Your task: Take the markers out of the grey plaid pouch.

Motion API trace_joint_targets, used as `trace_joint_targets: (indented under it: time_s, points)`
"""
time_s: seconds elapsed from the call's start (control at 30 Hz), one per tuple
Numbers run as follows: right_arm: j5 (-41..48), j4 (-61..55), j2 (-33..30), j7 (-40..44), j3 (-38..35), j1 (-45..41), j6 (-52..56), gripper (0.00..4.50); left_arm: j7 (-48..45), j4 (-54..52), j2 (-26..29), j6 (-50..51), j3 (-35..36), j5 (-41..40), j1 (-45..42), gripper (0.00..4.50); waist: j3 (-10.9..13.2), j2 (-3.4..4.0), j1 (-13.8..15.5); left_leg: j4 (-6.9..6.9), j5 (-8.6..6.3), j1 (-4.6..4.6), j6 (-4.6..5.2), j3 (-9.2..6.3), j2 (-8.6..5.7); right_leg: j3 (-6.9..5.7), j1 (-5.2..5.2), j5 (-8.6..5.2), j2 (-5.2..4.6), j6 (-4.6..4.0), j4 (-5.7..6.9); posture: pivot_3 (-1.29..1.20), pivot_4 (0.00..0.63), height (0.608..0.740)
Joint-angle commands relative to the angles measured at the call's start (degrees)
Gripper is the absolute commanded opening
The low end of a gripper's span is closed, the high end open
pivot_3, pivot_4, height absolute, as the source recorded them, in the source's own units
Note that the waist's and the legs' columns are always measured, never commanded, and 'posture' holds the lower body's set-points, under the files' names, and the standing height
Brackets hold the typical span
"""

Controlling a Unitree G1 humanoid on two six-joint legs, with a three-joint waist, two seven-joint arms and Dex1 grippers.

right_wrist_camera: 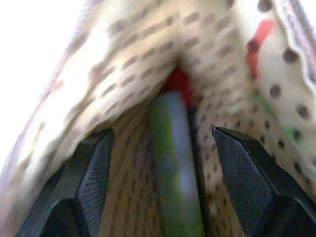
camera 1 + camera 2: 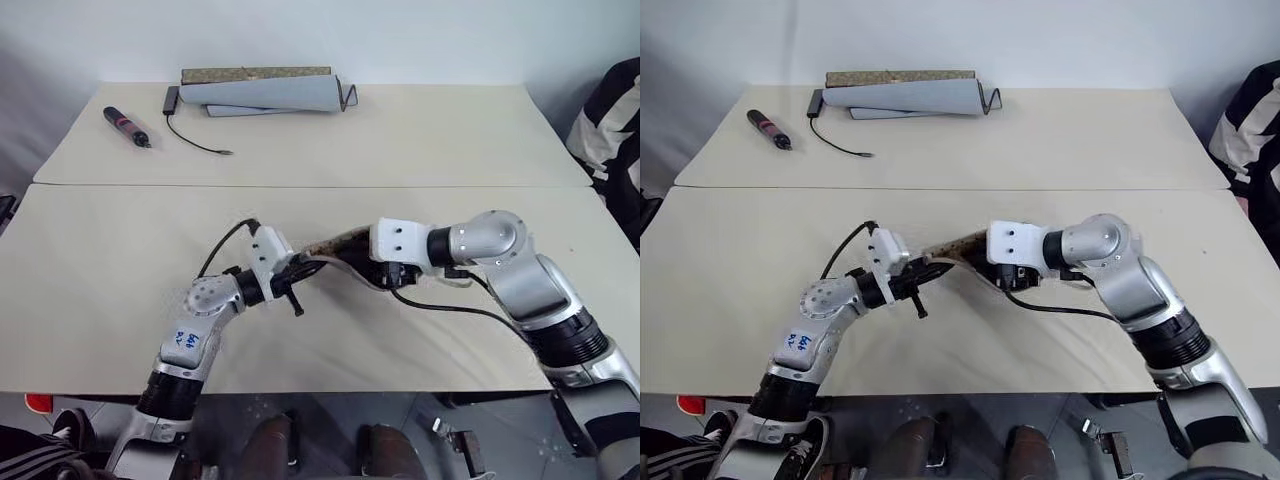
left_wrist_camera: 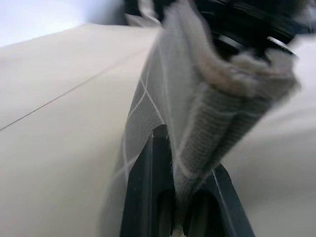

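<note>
The grey plaid pouch (image 2: 336,246) hangs above the front table between my two arms, its speckled lining showing. My left gripper (image 2: 296,276) is shut on one edge of it; the left wrist view has the plaid fabric (image 3: 197,89) pinched between both black fingers. My right gripper (image 1: 168,182) is open inside the pouch's mouth. A green marker (image 1: 174,163) with a red end lies between its fingers (image 1: 84,182), not gripped. Any other markers are hidden in the pouch.
A rolled plain grey mat (image 2: 265,93) lies at the back of the far table. A black-and-red pen-like tool (image 2: 127,127) and a thin cable (image 2: 196,141) lie left of it. A striped cloth (image 2: 612,125) sits past the right edge.
</note>
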Motion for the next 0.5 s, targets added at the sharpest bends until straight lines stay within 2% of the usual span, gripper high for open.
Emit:
trace_joint_targets:
  time_s: [0.03, 0.2, 0.33, 0.5]
  points:
    - [0.4, -1.6, -0.7, 0.1, -1.4, -0.4, -4.3, 3.32, -0.3, -1.9, 0.3, 0.2, 0.2, -0.4, -1.0, 0.00, 0.0, 0.00, 0.0, 0.00, 0.00, 0.00, 0.00, 0.01, 0.00, 0.00, -0.01, 0.00, 0.01, 0.00, 0.01, 0.00, 0.150, 0.740]
    - [0.8, -0.9, 0.3, -1.0, -1.9, -1.1, -0.5, 3.32, -1.6, -3.5, 0.7, -0.2, -2.6, 0.8, 0.5, 0.00, 0.0, 0.00, -0.1, 0.00, 0.07, 0.00, 0.10, 0.02, 0.02, 0.00, 0.02, 0.00, 0.04, 0.00, 0.06, 0.00, 0.150, 0.740]
    - [-1.7, 0.4, -1.4, -1.1, -0.2, 0.7, 0.5, 3.32, -2.0, -3.9, 0.9, -0.2, -2.6, 0.4, 0.9, 0.00, 0.0, 0.00, 0.0, 0.00, 0.03, 0.00, 0.04, 0.01, 0.02, 0.01, 0.01, 0.00, 0.04, 0.00, 0.01, 0.00, 0.150, 0.740]
    - [-1.4, -1.1, 0.0, -1.6, 0.2, 1.3, 3.3, 3.32, -1.7, -4.0, 0.7, 0.5, -2.1, 0.0, 0.7, 0.00, 0.0, 0.00, 0.0, 0.00, -0.01, 0.00, -0.02, 0.01, 0.03, 0.01, 0.00, 0.00, 0.03, 0.00, -0.03, 0.00, 0.150, 0.740]
